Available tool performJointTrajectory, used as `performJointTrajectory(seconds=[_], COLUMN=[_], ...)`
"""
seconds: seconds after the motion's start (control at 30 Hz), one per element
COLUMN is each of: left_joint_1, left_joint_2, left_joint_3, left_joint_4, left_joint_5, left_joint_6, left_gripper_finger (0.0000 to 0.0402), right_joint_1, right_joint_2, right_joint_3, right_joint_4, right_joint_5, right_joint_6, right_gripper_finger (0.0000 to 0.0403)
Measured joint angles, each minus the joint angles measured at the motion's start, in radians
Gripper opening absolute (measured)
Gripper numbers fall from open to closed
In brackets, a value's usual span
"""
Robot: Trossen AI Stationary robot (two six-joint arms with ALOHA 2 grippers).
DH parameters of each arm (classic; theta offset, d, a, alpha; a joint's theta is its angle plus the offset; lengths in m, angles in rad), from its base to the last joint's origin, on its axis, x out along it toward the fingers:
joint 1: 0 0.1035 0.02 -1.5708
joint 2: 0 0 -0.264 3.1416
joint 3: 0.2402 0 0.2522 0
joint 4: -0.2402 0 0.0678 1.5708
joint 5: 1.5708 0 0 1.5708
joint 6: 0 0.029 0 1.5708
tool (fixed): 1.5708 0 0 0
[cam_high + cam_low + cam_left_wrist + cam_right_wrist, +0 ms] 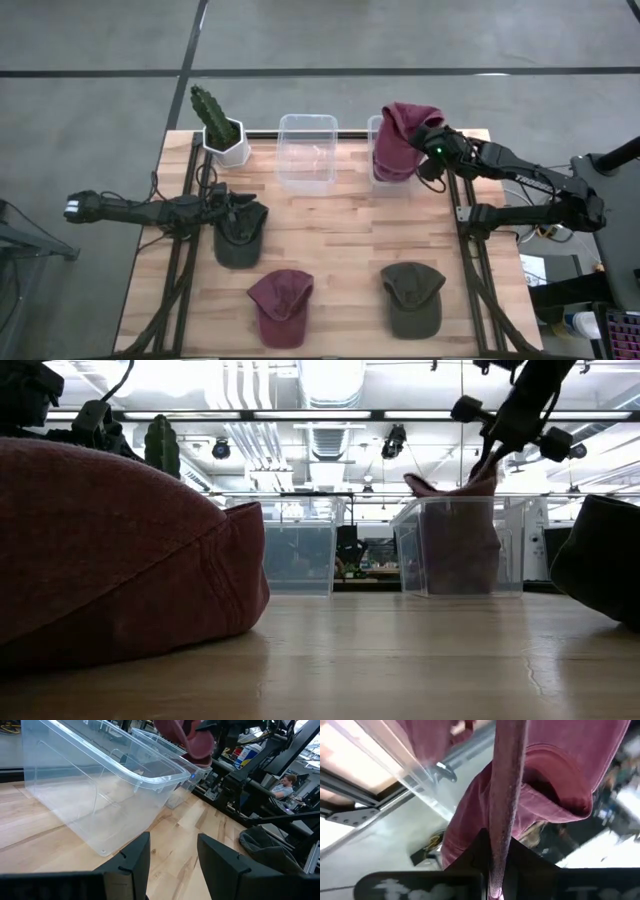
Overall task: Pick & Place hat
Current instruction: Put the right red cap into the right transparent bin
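A maroon hat (398,140) hangs from my right gripper (432,143) over the right clear bin (376,172) at the table's far edge. In the low view its crown (458,530) is down inside that bin. My left gripper (232,205) is open and stands above the far edge of a dark green hat (240,238) on the table's left. In the left wrist view only bare table shows between its fingers (172,860). A second maroon hat (281,306) and a second dark green hat (412,298) lie flat near the near edge. My right gripper (497,865) is shut on the maroon hat's brim (506,795), pinched edge-on between the two fingers. It comes from the table's right, slanting down. The hat hangs below the fingers with its crown (540,785) lowered into the right bin.
A second clear bin (307,150) stands left of the right one. A cactus in a white pot (221,128) sits at the far left corner. Bare wood lies mid-table between the bins and the near hats. A person (287,785) sits beyond the table.
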Motion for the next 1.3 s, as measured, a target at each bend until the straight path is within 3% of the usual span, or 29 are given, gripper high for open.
performJointTrajectory(seconds=[0.1,1.13,1.3], left_joint_1=[0.0,0.0,0.0], left_joint_2=[0.0,0.0,0.0], left_joint_3=[0.0,0.0,0.0], left_joint_4=[0.0,0.0,0.0], left_joint_5=[0.0,0.0,0.0], left_joint_6=[0.0,0.0,0.0], left_gripper_finger=[0.0155,0.0155,0.0155], right_joint_1=[-0.005,-0.048,-0.048], right_joint_2=[0.024,0.066,0.065], right_joint_3=[-0.001,-0.001,-0.001], right_joint_4=[0.0,-0.001,0.006], right_joint_5=[-0.041,-0.077,-0.076], right_joint_6=[-0.066,-0.051,0.022], right_gripper_finger=[0.0013,0.0013,0.0013])
